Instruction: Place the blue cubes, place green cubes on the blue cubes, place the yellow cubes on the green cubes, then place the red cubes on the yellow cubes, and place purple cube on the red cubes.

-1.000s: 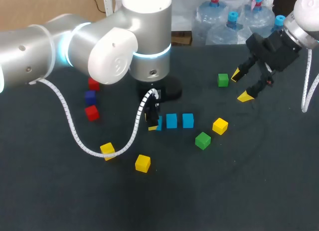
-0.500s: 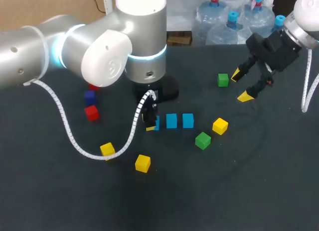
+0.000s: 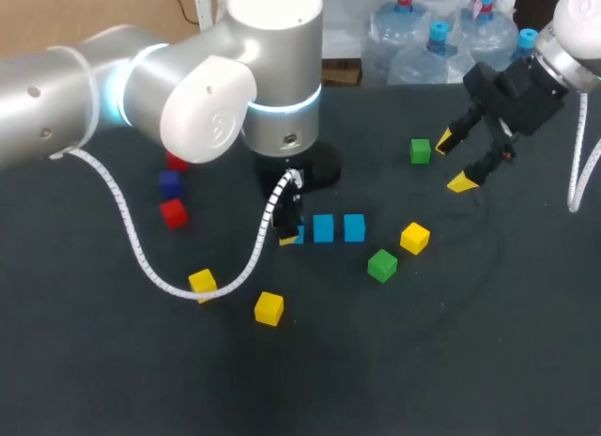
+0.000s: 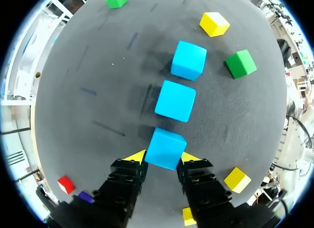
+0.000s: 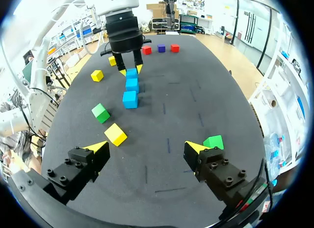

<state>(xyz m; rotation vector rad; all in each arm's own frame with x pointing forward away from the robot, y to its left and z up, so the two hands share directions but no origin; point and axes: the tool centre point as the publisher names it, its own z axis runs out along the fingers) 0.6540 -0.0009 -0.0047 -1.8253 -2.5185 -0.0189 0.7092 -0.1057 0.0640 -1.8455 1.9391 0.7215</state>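
My left gripper (image 4: 162, 158) is shut on a blue cube (image 4: 165, 148), low at the table, at the left end of a row with two more blue cubes (image 4: 175, 100) (image 4: 188, 60). The head view shows the same: the held blue cube (image 3: 298, 232) beside its neighbours (image 3: 323, 227) (image 3: 353, 226). My right gripper (image 3: 452, 163) hangs open and empty at the back right, with a green cube (image 5: 214, 141) beside one of its fingers. A second green cube (image 3: 382, 265) and a yellow cube (image 3: 414, 237) lie right of the row.
Two more yellow cubes (image 3: 269, 307) (image 3: 201, 282) lie at the front left, one under the left arm's white cable. Two red cubes (image 3: 172, 212) (image 3: 176, 160) and a purple cube (image 3: 169, 182) sit at the left, partly under the left arm.
The left arm's upper body swayed slightly left and back. Its gripper and the held blue cube stay almost in place. The right arm has not moved.
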